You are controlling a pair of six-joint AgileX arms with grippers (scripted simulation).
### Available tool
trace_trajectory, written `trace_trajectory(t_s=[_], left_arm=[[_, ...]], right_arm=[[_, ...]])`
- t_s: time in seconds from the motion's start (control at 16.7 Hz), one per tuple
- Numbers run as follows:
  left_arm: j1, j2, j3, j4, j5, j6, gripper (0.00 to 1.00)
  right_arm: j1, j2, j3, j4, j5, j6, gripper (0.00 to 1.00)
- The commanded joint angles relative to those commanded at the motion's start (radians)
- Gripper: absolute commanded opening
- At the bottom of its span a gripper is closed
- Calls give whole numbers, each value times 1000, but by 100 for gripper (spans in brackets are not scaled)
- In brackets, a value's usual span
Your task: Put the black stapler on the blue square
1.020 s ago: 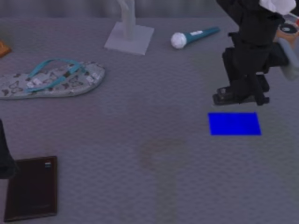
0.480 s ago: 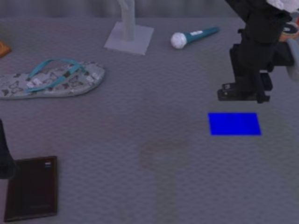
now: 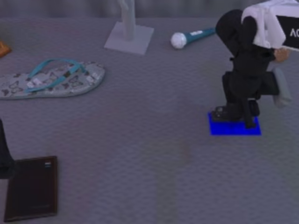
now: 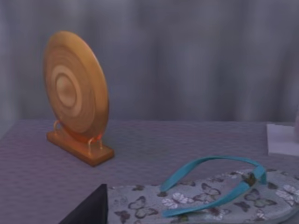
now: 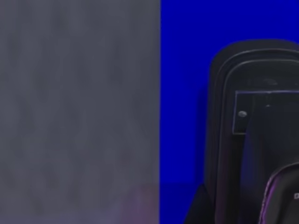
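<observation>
The black stapler lies low over the far edge of the blue square, at the right of the table. My right gripper reaches down from above and is shut on the stapler. In the right wrist view the stapler shows close up at the lower right, with its grey metal plate showing and the blue square right beneath it. Whether the stapler touches the patch is hidden by the arm. My left arm stays parked at the table's left edge.
A butterfly-print flip-flop with teal straps lies at the left. Behind it stand a white stand and a teal-handled microphone. A dark brown book lies at the front left. A wooden disc on a holder stands far left.
My right gripper rose slightly with the stapler, then came forward and down, so the stapler now sits over the blue square's far edge. The left arm has not moved.
</observation>
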Motion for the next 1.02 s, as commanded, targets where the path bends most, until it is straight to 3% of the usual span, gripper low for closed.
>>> trace_trajectory(t_s=[0.36,1.02], left_arm=[[0,0,0,0,0,0,100],[0,0,0,0,0,0,100]], right_arm=[[0,15,-45,51,0,2,0],[0,15,-45,51,0,2,83]])
